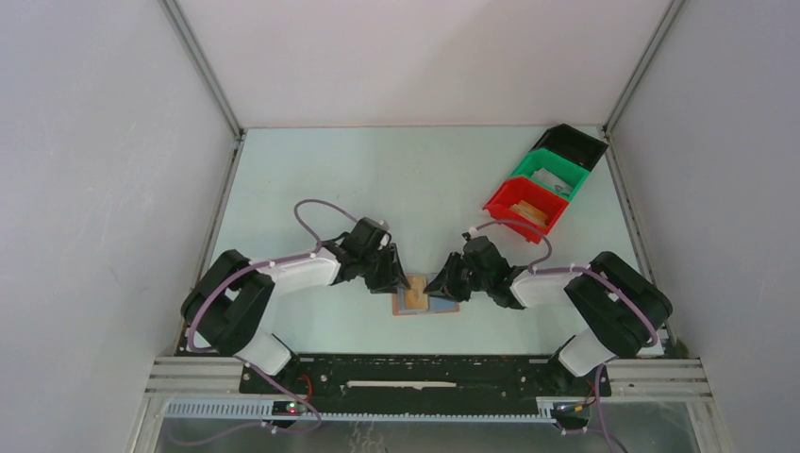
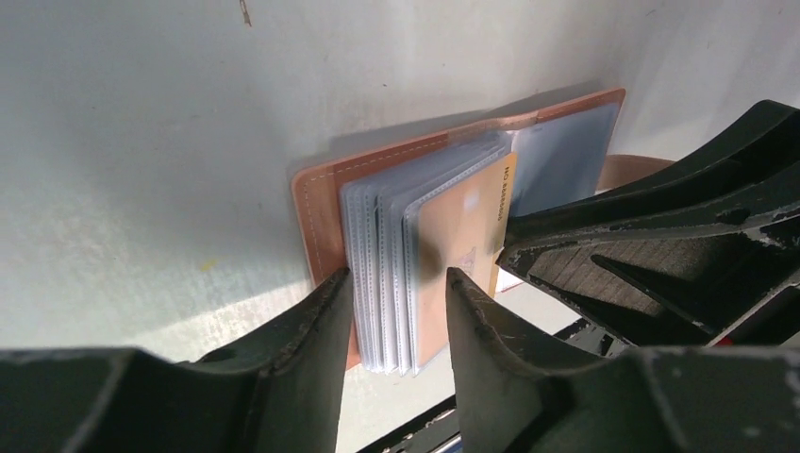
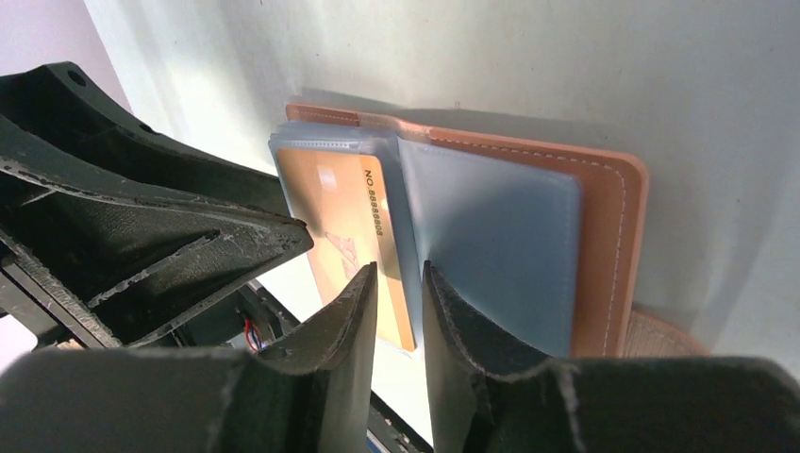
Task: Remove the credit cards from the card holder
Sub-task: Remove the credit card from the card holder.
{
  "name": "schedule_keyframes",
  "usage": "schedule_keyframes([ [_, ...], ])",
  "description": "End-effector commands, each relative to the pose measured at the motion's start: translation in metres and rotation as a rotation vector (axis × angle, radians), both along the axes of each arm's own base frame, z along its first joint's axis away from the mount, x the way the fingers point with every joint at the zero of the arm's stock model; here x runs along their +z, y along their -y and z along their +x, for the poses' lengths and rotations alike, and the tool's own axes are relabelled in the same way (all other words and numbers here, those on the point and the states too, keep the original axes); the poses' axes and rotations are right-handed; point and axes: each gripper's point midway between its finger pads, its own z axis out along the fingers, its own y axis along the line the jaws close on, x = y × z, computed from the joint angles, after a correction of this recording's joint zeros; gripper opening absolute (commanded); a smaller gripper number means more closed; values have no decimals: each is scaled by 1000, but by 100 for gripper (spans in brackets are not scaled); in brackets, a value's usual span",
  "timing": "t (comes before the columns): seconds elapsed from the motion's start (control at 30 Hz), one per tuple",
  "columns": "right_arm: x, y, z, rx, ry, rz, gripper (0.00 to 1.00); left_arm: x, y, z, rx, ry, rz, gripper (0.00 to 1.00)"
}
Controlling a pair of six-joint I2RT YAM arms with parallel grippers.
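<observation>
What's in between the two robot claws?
The open card holder, tan card showing, lies between the left gripper and right gripper, in the top view.

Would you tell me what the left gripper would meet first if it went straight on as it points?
Likely the clear sleeves of the card holder, standing between the open fingers of the left gripper; depth beyond them is unclear.

The left arm (image 1: pixel 302 272) and right arm (image 1: pixel 542 286) are wearing white shells between chunky black joints, with a lilac cable (image 1: pixel 304 201) looping along each. The left gripper (image 2: pixel 396 283) and right gripper (image 3: pixel 398 274) are showing matte black, scuffed fingers (image 2: pixel 302 359) with ribbed inner webbing.
</observation>
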Motion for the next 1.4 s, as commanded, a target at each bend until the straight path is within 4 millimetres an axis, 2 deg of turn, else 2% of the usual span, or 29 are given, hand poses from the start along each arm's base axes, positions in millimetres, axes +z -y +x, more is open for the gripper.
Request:
schedule_keyframes([
  [0.0, 7, -9, 12, -15, 21, 38, 32, -14, -12, -4, 9, -5, 53, 43],
  [0.17, 7, -10, 14, -24, 11, 51, 28, -19, -14, -4, 11, -14, 67, 38],
  [0.37, 11, -14, 13, -14, 6, 81, 27, -27, -17, -7, 9, -28, 88, 20],
  [0.5, 8, -12, 12, -16, 1, 67, 15, -32, -19, -8, 8, -39, 101, 10],
  [0.57, 6, -10, 12, -22, 0, 54, 8, -35, -20, -9, 8, -44, 107, 1],
  [0.63, 6, -7, 12, -30, 2, 46, 0, -37, -21, -10, 9, -49, 115, 0],
  [0.67, 6, -6, 12, -32, 4, 44, 0, -38, -21, -10, 9, -51, 117, 0],
  [0.93, 9, 2, 12, -55, 27, 34, 0, -40, -24, -11, 16, -53, 127, 0],
  [1.37, 1, 23, 6, -38, 42, 2, 0, -41, -27, -12, 19, -55, 138, 0],
])
